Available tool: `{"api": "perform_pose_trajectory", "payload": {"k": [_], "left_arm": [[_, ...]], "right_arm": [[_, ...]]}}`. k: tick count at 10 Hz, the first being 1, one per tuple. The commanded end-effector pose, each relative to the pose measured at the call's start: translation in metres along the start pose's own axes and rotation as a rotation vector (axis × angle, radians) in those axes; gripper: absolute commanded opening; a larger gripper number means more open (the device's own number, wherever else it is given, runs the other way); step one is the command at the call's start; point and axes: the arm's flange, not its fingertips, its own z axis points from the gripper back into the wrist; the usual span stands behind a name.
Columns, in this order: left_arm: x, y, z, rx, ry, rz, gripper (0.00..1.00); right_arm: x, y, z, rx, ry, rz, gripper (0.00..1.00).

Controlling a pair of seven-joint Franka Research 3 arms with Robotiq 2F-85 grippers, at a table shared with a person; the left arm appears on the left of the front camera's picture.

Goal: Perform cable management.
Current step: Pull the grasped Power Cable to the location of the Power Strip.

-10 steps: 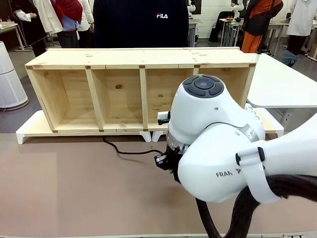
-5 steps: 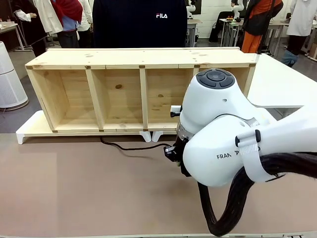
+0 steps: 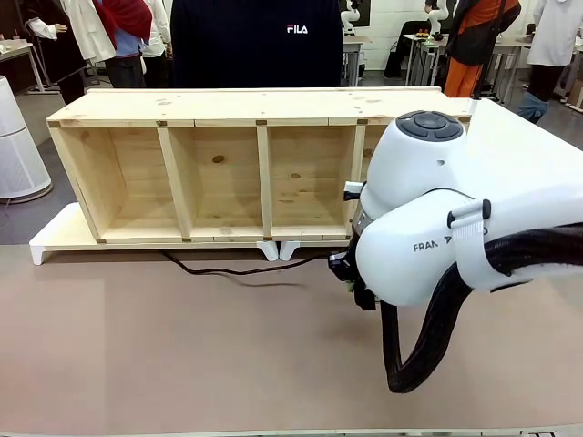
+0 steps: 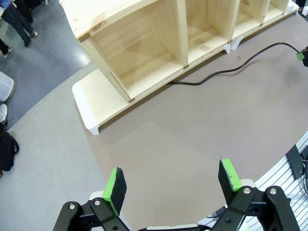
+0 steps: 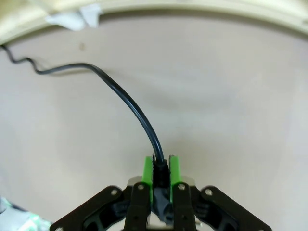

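Robotics lab, white robot arm (image 3: 428, 228) with a black sleeved hose (image 3: 414, 346) over a brown bench (image 3: 164, 355), bare wooden shelf unit (image 3: 219, 164) on white feet (image 3: 273, 249) at its far edge, grey floor (image 4: 38, 144), more work tables (image 3: 524, 159) beyond, people (image 3: 556, 32) in white lab coats standing about

Bright, even overhead light casts only faint, soft shadows on the counter (image 3: 137, 355) beneath the cable (image 3: 237, 270), the front view is sharp, and both wrist views bow straight edges near their borders.
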Motion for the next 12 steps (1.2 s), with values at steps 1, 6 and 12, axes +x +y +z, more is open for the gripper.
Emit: {"api": "perform_pose_trajectory", "payload": {"k": [1,6,12], "left_arm": [[-0.001,0.001,0.0,-0.006,-0.003,0.002,1.0],[-0.001,0.001,0.0,-0.006,-0.003,0.002,1.0],[-0.001,0.001,0.0,-0.006,-0.003,0.002,1.0]], "right_arm": [[-0.12,-0.103,-0.007,0.007,0.016,-0.035,0.16],[-0.129,-0.155,-0.014,-0.021,-0.004,-0.022,0.16],[-0.134,-0.222,-0.02,-0.094,0.023,-0.061,0.16]]}}
